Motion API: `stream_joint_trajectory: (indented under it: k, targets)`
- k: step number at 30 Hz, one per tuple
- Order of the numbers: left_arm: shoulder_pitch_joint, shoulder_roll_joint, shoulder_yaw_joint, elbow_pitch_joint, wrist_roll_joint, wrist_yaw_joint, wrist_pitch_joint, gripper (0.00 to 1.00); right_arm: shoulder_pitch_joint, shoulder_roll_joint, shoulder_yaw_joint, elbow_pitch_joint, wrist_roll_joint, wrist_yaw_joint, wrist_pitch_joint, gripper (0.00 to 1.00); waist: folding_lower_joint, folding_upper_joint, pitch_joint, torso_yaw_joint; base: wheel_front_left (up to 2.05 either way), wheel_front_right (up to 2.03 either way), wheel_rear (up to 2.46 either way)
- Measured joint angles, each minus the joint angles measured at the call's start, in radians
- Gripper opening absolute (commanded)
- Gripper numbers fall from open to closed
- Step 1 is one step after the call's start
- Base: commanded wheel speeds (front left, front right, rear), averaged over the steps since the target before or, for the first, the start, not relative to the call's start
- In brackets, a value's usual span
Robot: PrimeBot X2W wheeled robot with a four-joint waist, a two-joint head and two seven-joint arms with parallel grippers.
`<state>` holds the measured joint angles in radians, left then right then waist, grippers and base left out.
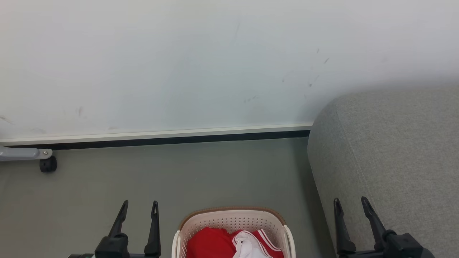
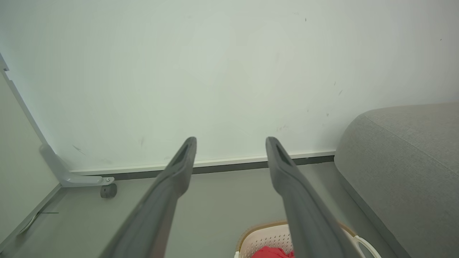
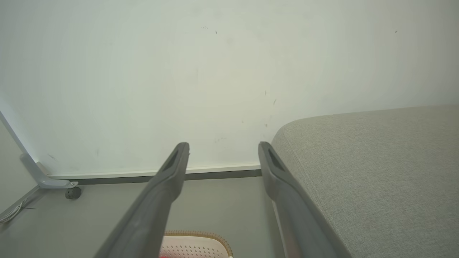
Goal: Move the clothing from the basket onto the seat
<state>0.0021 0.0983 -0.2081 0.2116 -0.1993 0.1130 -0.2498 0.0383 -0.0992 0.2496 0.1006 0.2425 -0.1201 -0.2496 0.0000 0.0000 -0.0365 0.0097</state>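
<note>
The cream perforated basket [image 1: 233, 219] with a brown rim stands on the floor at the bottom middle of the head view, cut by the frame edge. Red clothing [image 1: 211, 243] lies inside it, with a white-lined, white-striped jersey fold at its right. The grey seat [image 1: 387, 157] rises at the right. My left gripper [image 1: 140, 204] hangs open to the left of the basket with nothing between its fingers. My right gripper [image 1: 350, 200] stands open in front of the seat's side. The left wrist view has the basket [image 2: 265, 238] and clothing [image 2: 272, 253] low, beside the seat [image 2: 405, 165].
A white wall with a pale skirting and dark strip [image 1: 161, 138] closes the back. A grey metal leg with a black caster [image 1: 47, 165] stands at the far left. Grey-green floor [image 1: 179, 175] stretches between wall and basket.
</note>
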Motion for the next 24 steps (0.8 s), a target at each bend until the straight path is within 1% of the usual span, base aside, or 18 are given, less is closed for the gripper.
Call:
stream_joint_trajectory:
  k: [2,3,22,24]
  targets:
    - [0.001,-0.001,0.001,0.002,0.0,-0.001,0.0,1.0,0.002,0.0,-0.001,0.0,0.0,0.0,0.0,1.0,0.0,0.0,0.001,0.0,0.0,0.0,0.0]
    - [0.001,-0.002,0.002,0.003,0.0,-0.008,0.0,1.0,0.003,0.0,-0.002,0.0,0.0,0.0,0.0,1.0,0.0,0.0,0.001,-0.001,0.0,0.0,0.0]
    - [0.001,-0.004,0.007,0.002,0.0,-0.009,0.0,1.0,0.013,0.001,-0.014,-0.016,-0.006,0.002,0.0,1.0,0.0,0.0,0.03,-0.003,0.0,0.0,0.0]
    - [0.001,-0.004,0.006,-0.003,0.001,-0.017,0.0,1.0,0.014,0.001,-0.016,-0.024,-0.007,0.002,0.0,1.0,0.0,0.0,0.039,-0.004,0.0,0.0,0.0]
